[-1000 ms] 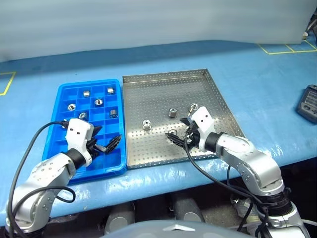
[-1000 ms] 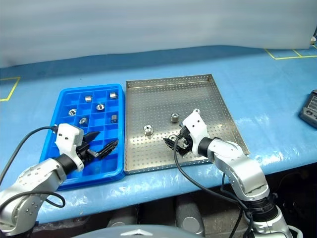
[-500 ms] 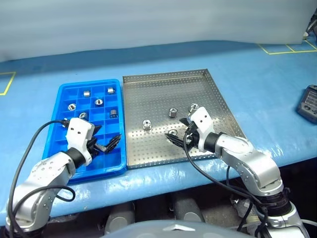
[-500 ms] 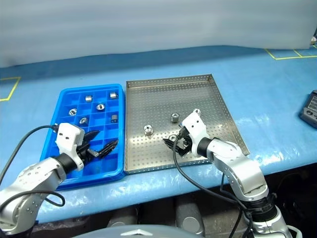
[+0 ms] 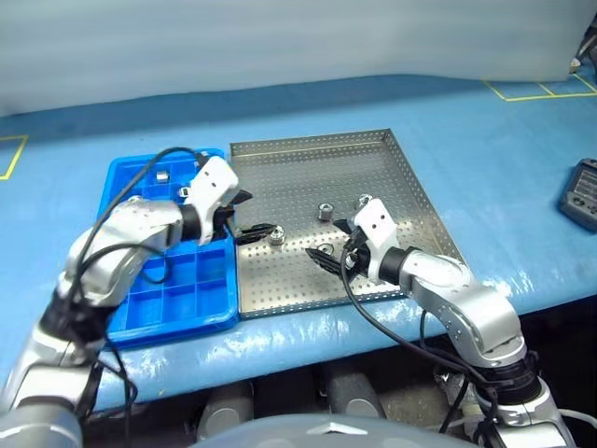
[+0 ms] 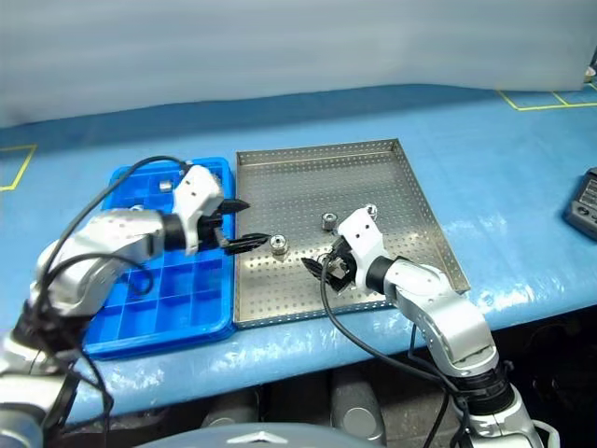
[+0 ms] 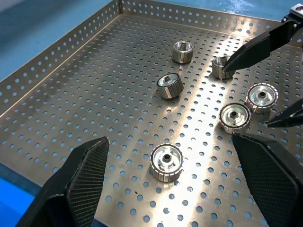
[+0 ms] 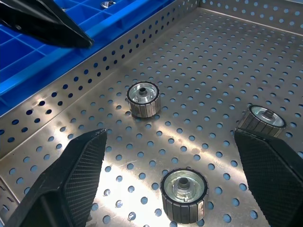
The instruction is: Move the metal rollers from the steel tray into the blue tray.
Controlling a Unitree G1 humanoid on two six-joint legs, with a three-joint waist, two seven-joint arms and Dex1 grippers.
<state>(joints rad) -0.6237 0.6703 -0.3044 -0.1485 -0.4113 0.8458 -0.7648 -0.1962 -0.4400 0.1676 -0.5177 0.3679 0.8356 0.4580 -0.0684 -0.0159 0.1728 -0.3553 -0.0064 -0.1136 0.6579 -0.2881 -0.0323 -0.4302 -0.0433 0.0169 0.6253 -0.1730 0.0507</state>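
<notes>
1. Spread wide and empty at the left gripper (image 5: 254, 215), black fingers well apart, poised over the near-left part of the steel tray (image 5: 308, 140), just across the rim from the blue tray (image 5: 140, 308).
2. Directly ahead of that gripper, between the lines of its two fingers and touching neither: one metal roller (image 7: 166, 162), upright on the perforated floor, dark centre hole facing up.
3. Farther out from the left gripper, five more metal rollers: one (image 7: 170, 85) tipped on its edge, one (image 7: 182, 51) beyond it, one (image 7: 220, 67) at the tip of a finger of the other arm, and two (image 7: 235, 117) (image 7: 261, 96) lying close together.
4. Likewise open and empty at the right gripper (image 8: 169, 137), low over the same tray and pointing towards the left one.
5. Close in front of the right gripper, between its fingers and apart from both: a roller (image 8: 183, 189). Beside its one finger, another (image 8: 262, 119). Further ahead, towards the tray's perforated side wall, a third (image 8: 143, 99).
6. Beyond that wall from the right gripper: the blue tray, with a black finger (image 8: 47, 23) of the left gripper above its rim.
7. Behind the left gripper, in the far compartments of the blue tray: at least one roller (image 5: 161, 176) already lodged.
8. Well off to the outer side of the right arm, on the blue table cover (image 5: 466, 121): a dark handheld device (image 5: 580, 191).
</notes>
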